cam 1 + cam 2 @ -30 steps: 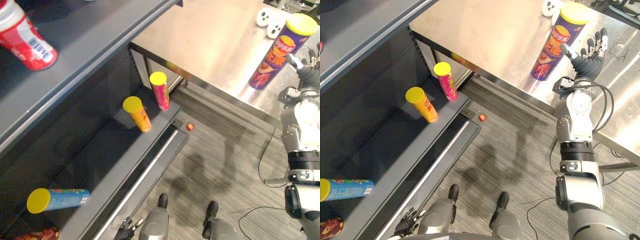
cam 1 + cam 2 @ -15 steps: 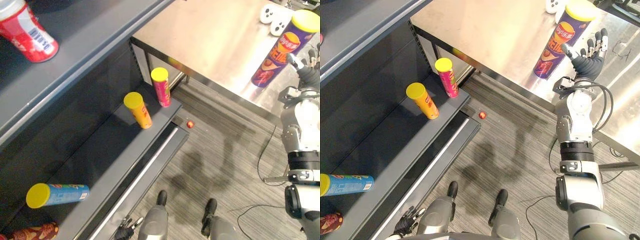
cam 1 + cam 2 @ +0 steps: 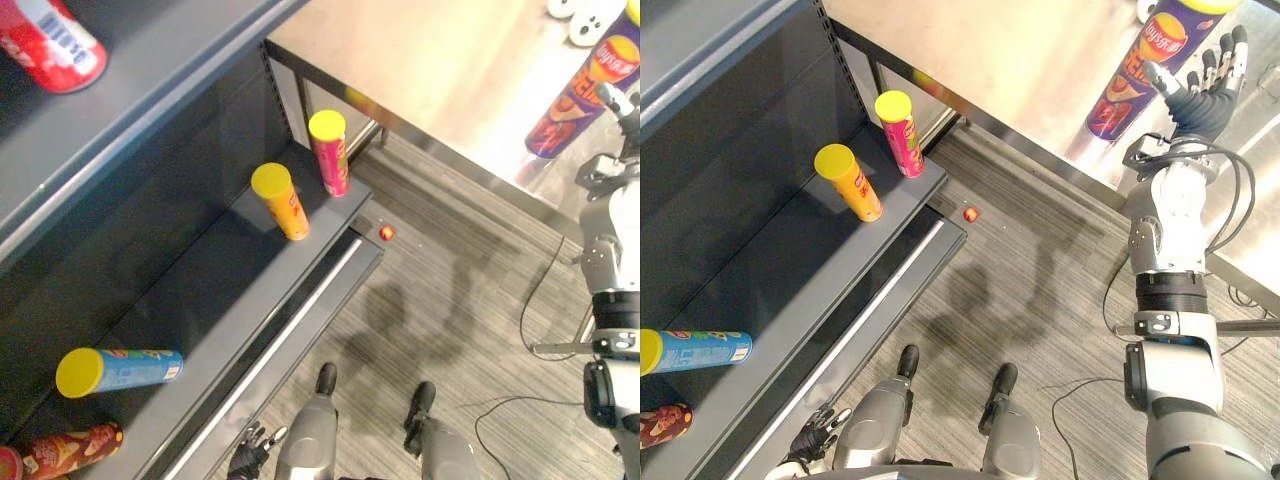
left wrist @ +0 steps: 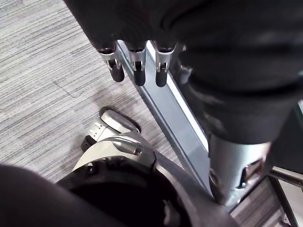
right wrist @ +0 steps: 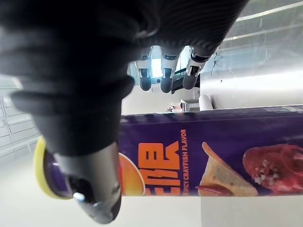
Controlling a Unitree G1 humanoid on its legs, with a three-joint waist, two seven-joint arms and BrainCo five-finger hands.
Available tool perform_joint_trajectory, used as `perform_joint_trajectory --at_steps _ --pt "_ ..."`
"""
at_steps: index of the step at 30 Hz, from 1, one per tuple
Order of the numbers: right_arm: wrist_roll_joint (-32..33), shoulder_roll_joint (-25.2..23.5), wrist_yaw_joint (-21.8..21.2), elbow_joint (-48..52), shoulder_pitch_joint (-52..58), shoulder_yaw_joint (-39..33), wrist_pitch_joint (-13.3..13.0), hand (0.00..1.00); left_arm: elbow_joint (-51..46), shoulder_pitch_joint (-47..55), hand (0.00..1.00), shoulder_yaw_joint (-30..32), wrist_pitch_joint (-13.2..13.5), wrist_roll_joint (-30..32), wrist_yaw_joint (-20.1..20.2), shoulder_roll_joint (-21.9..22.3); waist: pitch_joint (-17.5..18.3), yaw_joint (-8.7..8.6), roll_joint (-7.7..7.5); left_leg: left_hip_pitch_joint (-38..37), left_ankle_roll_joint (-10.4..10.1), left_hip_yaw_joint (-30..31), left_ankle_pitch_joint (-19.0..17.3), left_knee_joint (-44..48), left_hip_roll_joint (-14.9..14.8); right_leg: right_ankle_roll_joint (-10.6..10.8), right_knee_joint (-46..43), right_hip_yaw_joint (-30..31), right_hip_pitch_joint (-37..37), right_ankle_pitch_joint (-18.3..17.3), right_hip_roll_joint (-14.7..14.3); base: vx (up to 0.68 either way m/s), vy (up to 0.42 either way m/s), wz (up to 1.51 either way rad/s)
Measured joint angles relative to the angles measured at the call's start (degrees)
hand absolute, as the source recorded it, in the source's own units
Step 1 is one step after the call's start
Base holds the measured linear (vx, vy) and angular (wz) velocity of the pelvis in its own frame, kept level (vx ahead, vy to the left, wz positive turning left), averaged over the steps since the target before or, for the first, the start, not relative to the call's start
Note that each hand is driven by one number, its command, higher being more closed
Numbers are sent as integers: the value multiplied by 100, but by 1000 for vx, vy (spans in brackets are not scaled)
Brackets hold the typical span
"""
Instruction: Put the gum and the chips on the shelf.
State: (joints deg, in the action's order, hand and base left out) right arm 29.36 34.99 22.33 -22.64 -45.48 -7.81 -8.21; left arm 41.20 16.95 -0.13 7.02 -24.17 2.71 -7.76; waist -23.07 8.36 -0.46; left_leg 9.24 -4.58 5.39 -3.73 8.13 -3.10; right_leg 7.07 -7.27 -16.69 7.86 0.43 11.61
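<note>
Fingers spread, the right hand [image 3: 1202,104] hovers beside the upright purple chips can [image 3: 1130,85] on the worktop [image 3: 1020,50]; a square wrap around its middle should prevent tipping.

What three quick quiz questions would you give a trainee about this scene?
1. True or false: the purple chips can lies on its side.
2. The blue can on the lower shelf is: A) upright, B) on its side, C) hanging off the edge.
3. Fill in: the right robot hand beside the chips can has its fingers ___ (open or shut).
Key: 1 false; 2 A; 3 open.
</note>
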Motion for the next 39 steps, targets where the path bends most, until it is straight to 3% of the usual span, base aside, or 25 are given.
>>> perform_joint_trajectory --at_steps 4,5,15,20,32,39 --pt "5 54 84 -307 -204 163 0 0 7 -2 0 -17 0 -55 -2 -1 -20 -6 22 13 4 6 3 1 32 0 -2 -1 11 0 13 0 0 0" --pt "5 59 90 -318 -220 163 0 100 6 -5 0 -26 0 -55 -2 -1 -25 -6 30 22 7 11 5 2 36 0 -4 -2 17 0 17 6 14 3" --pt "0 194 111 -538 -536 366 -102 100 11 -96 0 -183 0 -235 8 -35 -161 -6 136 77 14 39 59 -6 80 -6 -98 1 112 -5 54 0 0 0" --pt "-4 194 78 -623 -632 376 -246 100 12 -103 0 -226 1 -253 13 -71 -163 -17 140 159 6 90 98 -16 95 -7 -147 15 226 -4 62 0 0 0" --pt "-250 188 -13 -719 -661 452 -250 100 3 -104 0 -236 6 -260 16 -109 -163 -22 141 139 -10 126 120 1 79 -16 -158 26 197 1 29 0 0 0" --pt "-475 -136 -104 578 2 415 -248 100 -40 -100 0 -220 -15 -261 14 -116 -162 -37 130 -53 -37 111 96 -30 6 -55 7 45 -47 33 -76 5 -5 -2"
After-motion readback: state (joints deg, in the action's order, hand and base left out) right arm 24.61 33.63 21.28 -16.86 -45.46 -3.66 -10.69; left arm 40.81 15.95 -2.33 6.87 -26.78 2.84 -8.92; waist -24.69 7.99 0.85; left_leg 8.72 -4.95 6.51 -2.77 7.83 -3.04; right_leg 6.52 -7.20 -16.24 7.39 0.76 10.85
